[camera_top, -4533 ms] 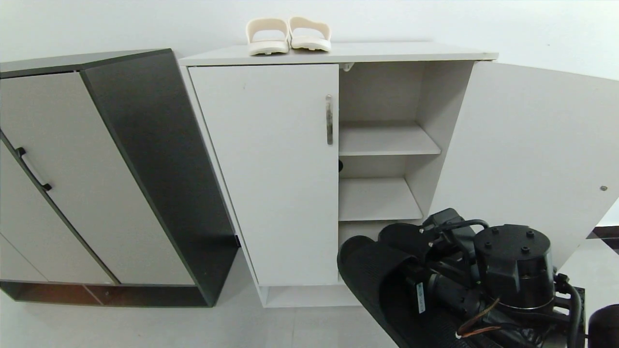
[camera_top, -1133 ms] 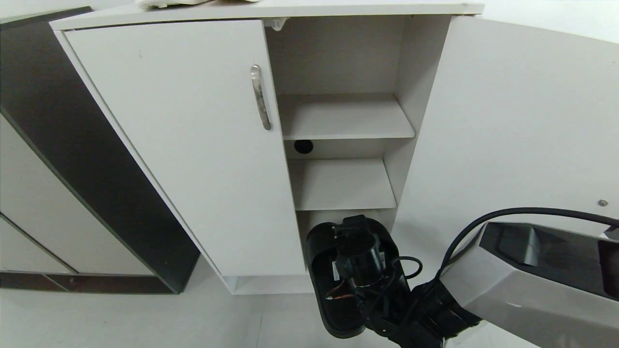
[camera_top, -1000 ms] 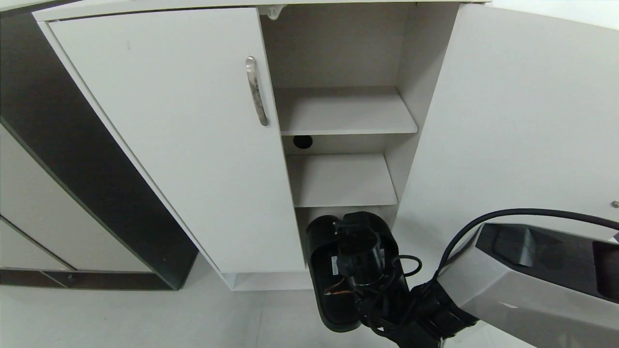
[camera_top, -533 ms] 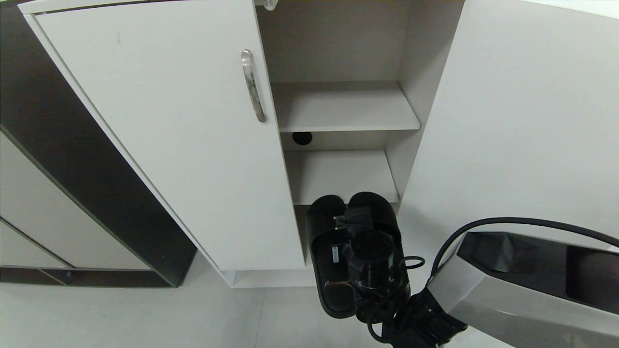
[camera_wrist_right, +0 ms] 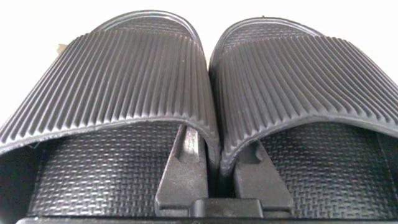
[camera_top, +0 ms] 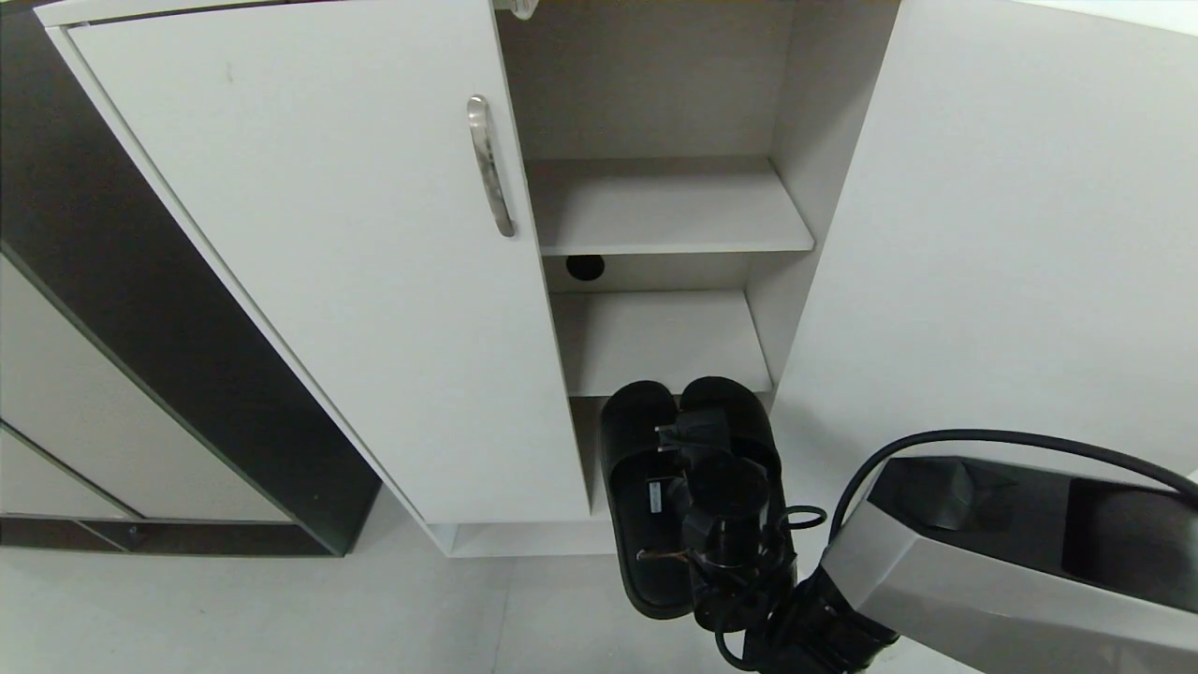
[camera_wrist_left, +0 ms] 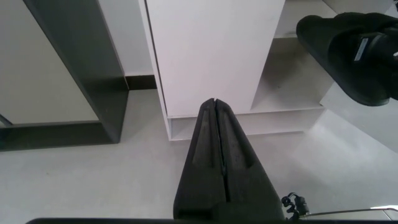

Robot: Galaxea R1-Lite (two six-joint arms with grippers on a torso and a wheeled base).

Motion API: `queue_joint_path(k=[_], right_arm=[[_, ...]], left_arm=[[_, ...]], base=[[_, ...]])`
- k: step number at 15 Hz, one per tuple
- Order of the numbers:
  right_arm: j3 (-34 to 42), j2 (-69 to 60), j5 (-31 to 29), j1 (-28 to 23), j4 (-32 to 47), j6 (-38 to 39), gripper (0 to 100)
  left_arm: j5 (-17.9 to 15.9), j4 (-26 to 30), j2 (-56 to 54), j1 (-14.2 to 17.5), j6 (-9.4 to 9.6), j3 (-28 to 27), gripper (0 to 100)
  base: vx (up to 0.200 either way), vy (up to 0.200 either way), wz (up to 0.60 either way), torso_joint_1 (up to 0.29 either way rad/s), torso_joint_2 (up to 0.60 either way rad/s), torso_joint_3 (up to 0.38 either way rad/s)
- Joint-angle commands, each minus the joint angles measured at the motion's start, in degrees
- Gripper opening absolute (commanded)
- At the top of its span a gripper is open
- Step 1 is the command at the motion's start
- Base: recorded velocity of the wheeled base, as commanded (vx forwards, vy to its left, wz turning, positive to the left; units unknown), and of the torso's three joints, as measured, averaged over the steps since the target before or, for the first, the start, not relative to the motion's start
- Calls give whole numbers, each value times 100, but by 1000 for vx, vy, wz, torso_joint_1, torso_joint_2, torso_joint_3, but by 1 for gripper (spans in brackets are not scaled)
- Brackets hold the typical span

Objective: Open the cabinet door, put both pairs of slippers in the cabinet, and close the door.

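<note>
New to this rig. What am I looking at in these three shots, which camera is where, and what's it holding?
It is a wheeled robot with two arms, each ending in jaws. The wide shot is from its head, looking down at a white two-door cabinet: left door shut, right door swung open, showing two shelves. A dark grey cabinet stands to its left on the pale tiled floor. The other two shots come from wrist cameras. The right arm's jaws pinch the touching inner walls of a pair of black ribbed rubber slippers, toes pointing at the cabinet's bottom compartment. The left arm's jaws are shut on nothing, above the floor.
</note>
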Motion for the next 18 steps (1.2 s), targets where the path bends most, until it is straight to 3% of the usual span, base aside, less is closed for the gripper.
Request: queue_joint_path(k=[1, 9, 18], right_arm=[[93, -29, 0, 2, -19, -1, 0], [-92, 67, 0, -33, -28, -19, 0], [-206, 208, 26, -68, -10, -45, 0]], left_arm=[[3, 4, 9, -2, 4, 0, 0], [3, 4, 9, -2, 31, 0, 0], [21, -5, 9, -2, -13, 0, 0]], base=[[0, 0, 0, 0, 0, 0], [0, 0, 0, 0, 0, 0], [200, 0, 0, 0, 2, 2]])
